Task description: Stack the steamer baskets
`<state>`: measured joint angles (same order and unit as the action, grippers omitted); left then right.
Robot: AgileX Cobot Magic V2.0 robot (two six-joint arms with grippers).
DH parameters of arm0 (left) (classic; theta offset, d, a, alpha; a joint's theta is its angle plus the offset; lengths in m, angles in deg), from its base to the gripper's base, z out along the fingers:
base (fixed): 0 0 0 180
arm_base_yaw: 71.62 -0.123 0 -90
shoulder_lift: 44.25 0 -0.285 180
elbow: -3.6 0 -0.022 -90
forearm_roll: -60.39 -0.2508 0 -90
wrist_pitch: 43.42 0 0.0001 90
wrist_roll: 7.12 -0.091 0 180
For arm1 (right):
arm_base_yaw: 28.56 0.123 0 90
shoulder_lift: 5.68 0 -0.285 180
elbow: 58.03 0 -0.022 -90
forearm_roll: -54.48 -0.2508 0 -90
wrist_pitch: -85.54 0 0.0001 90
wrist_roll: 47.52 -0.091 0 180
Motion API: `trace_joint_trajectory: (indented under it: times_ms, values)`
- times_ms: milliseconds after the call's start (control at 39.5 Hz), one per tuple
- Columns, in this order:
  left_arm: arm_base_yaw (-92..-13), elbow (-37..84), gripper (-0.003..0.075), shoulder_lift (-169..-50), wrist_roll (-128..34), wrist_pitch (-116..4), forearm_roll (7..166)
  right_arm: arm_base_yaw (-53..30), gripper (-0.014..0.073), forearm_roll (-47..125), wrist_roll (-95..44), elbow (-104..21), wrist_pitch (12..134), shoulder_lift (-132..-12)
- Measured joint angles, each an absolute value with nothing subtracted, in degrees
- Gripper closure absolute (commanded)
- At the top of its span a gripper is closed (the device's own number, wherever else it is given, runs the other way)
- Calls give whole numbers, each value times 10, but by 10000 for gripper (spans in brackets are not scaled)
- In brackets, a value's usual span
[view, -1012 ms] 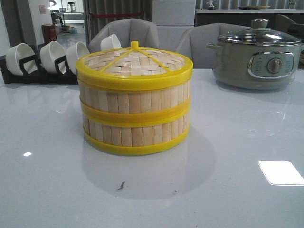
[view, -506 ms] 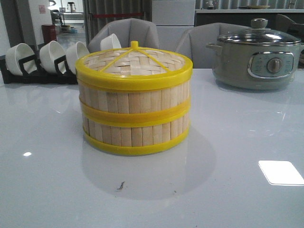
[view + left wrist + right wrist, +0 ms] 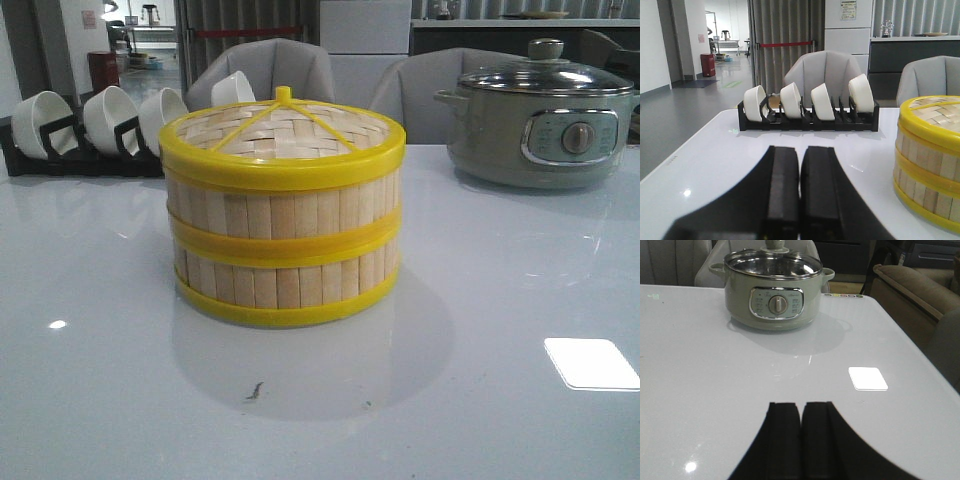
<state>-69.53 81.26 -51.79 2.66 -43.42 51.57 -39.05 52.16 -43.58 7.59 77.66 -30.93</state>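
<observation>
You have the two steamer baskets [image 3: 283,225] already sitting one on top of the other near the middle of the counter [image 3: 500,300], the yellow rims meeting flush in a band around the waist, so the stack reads as square and stable. The woven lid [image 3: 282,128] rests inside the top rim with its knob pointing up, which suggests the pile is closed off and, as far as you can judge, the stacking is done. Nothing touches the stack: neither arm appears in the front view, so both are held back from it. Your left hand [image 3: 800,192] has its fingers pressed together with only a thin seam between them and nothing pinched. It sits low over the counter on the left side, aimed toward the far edge where the black rack [image 3: 807,120] holds four white bowls [image 3: 790,100], with the stack off to one side and apart from the fingers. Your right hand [image 3: 799,437] is likewise pressed together and empty, low and level over the right part of the counter, facing the green electric pot [image 3: 772,295] with its glass lid, well apart from it. Both poses look like a resting park, leaving the stack clear so that a stray move cannot nudge it.
</observation>
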Motion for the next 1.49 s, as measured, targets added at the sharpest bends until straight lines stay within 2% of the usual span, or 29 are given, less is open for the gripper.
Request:
trace_joint_trajectory:
  times_ms: [329,734,1492]
  values:
    - [-695,813,631,-518,27,-434,516,-388,538,493,-440,90,779,-262]
    - [-695,813,631,-518,27,-434,516,-321,539,466,-442,208,841,-134]
    - [-695,813,631,-518,27,-434,515,-321,539,469,-443,209,806,-129]
